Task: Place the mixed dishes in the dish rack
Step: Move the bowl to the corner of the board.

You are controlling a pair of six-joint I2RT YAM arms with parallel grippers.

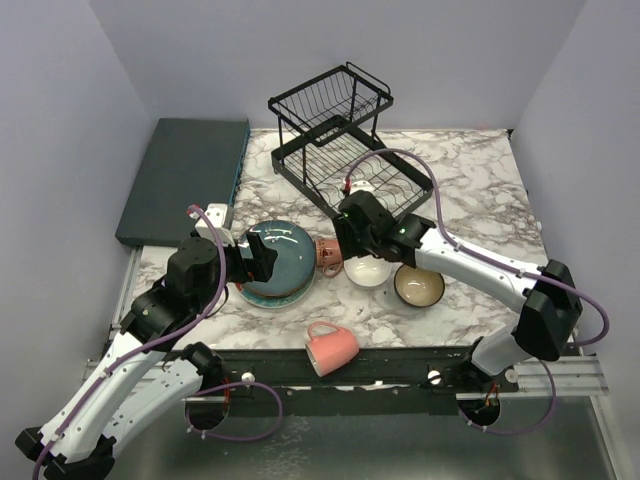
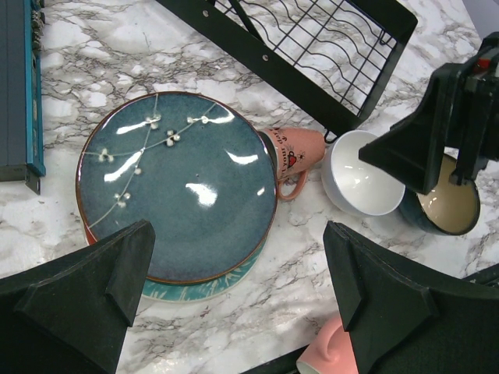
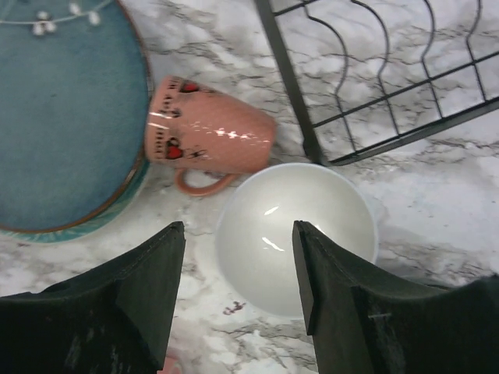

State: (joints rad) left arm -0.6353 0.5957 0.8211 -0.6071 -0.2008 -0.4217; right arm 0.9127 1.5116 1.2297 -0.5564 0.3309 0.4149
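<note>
Well, the right gripper [image 3: 238,230] hangs half open and empty over the white bowl [image 3: 304,226], which sits just right of a pink mug [image 3: 210,140] lying on its side, on the near side of the rack [image 1: 335,140]. The left gripper [image 2: 238,234] gapes fully wide, also empty, above the teal plate [image 2: 175,183] topping the stack left of that mug. A dark bowl [image 1: 419,286] stands right of the white one, and a second mug [image 1: 330,347] lies nearer.

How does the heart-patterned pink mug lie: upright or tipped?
Tipped: the mug lies on its side, its whole length and handle loop seen from above.
</note>
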